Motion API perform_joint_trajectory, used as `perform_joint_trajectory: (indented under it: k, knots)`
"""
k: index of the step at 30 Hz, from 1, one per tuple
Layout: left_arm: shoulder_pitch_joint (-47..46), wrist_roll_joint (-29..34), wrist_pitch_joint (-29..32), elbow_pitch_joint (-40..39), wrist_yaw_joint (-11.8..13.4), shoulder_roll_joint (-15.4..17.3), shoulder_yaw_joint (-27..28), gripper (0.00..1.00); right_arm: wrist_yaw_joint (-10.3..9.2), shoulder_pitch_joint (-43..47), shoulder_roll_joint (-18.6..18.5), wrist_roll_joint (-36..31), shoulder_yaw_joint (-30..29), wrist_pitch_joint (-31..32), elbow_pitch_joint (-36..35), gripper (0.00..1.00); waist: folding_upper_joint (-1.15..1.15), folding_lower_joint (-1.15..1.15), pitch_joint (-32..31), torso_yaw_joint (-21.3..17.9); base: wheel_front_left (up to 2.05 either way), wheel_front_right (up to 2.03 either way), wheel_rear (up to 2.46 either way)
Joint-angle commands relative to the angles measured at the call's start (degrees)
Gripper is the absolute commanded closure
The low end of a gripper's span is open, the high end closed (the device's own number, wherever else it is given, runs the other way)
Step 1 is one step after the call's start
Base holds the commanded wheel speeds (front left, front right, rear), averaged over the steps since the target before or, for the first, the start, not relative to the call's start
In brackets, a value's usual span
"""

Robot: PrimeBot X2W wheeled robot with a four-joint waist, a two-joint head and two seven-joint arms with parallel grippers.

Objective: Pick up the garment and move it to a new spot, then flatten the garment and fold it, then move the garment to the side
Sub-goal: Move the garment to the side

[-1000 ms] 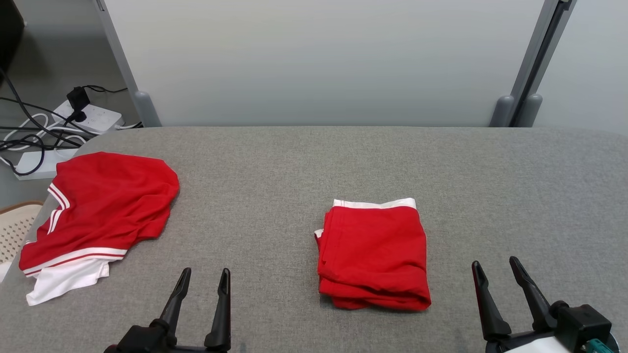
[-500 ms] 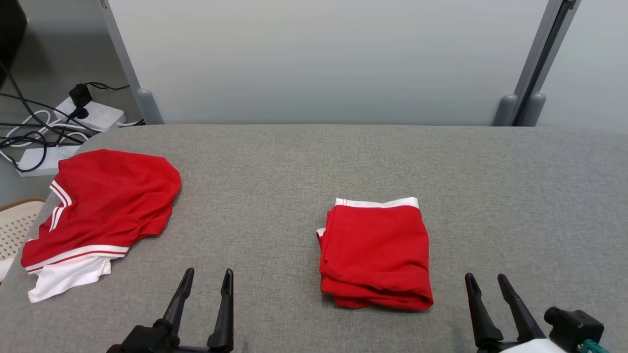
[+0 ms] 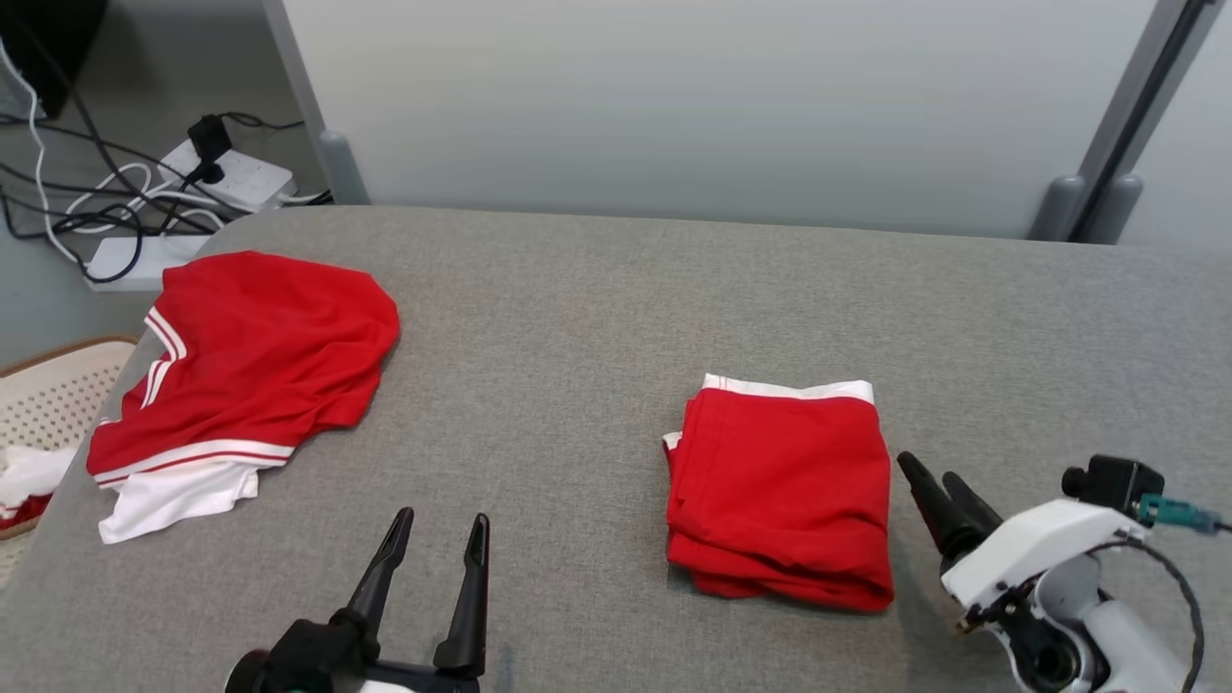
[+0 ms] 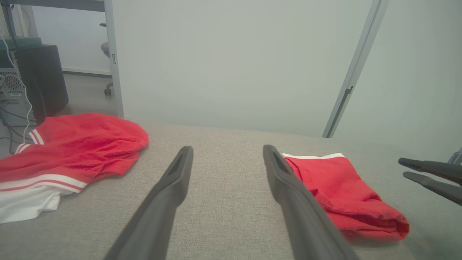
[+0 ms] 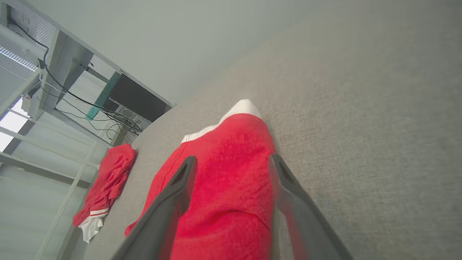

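A folded red garment (image 3: 784, 486) with a white band along its far edge lies on the grey table (image 3: 597, 318), right of centre. My right gripper (image 3: 929, 472) is open just off the garment's right edge, turned on its side, its tips pointing at it. In the right wrist view the garment (image 5: 231, 187) lies between and beyond the spread fingers (image 5: 180, 180), untouched. My left gripper (image 3: 441, 525) stands open near the front edge, left of the garment, holding nothing. The left wrist view has the garment (image 4: 335, 187) to the right of its gripper (image 4: 228, 151), with the right gripper (image 4: 408, 169) at the far right.
A second red garment (image 3: 250, 361) with white stripes lies crumpled at the table's left end. Beyond that edge stand a pale perforated basket (image 3: 48, 385) and power strips with cables (image 3: 221, 173) on the floor. A grey panel wall (image 3: 674, 96) runs behind the table.
The head camera has turned, shifting the whole picture. My right gripper has rolled onto its side and come close to the folded garment's right edge. The left gripper stays put.
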Motion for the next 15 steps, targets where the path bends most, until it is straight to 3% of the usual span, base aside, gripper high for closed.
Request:
perform_joint_trajectory:
  k: [1, 8, 15]
  knots:
    - [-3.53, -0.19, -0.58, -1.35, -0.32, 0.00, 1.24, 0.00, 0.20, -3.44, -1.36, 1.78, 1.16, 1.64, 0.54, 0.00, 0.00, 0.00, 0.78, 0.93, 0.00, 0.00, 0.00]
    - [-4.77, -0.65, -0.58, -1.35, -0.01, 0.00, 0.11, 0.00, 0.20, -8.71, -4.04, 6.08, 3.01, 9.21, 8.81, 0.00, 0.00, 0.00, 2.10, 3.11, 0.00, 0.00, 0.00]
    - [-5.27, -0.81, -0.58, -1.47, 0.18, 0.00, -0.52, 0.00, 0.20, -11.07, -4.40, 8.27, 4.53, 12.26, 13.39, 0.00, 0.00, 0.00, 2.97, 4.18, 0.00, 0.00, 0.00]
